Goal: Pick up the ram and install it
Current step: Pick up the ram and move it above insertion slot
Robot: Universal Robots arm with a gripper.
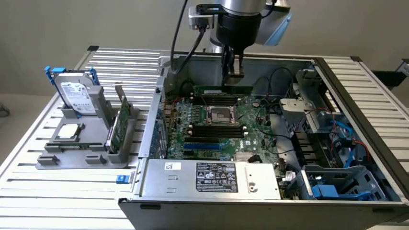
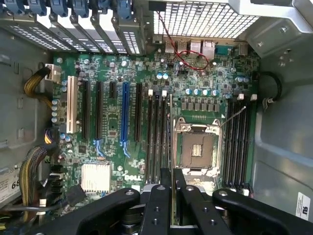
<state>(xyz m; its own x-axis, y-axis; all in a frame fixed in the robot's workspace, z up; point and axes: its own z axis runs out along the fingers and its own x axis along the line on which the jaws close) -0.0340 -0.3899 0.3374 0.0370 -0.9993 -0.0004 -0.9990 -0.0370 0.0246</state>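
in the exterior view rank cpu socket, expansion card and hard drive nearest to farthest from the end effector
1. CPU socket, on the motherboard, close by the end effector.
2. Expansion card, upright in the grey stand, exterior view's left.
3. Hard drive, same stand, farther left still.

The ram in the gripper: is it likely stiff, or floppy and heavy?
Probably stiff: the ram hangs straight and level from the gripper, held at one spot. Likely light: a thin, narrow board. Might pivot in that narrow grip.
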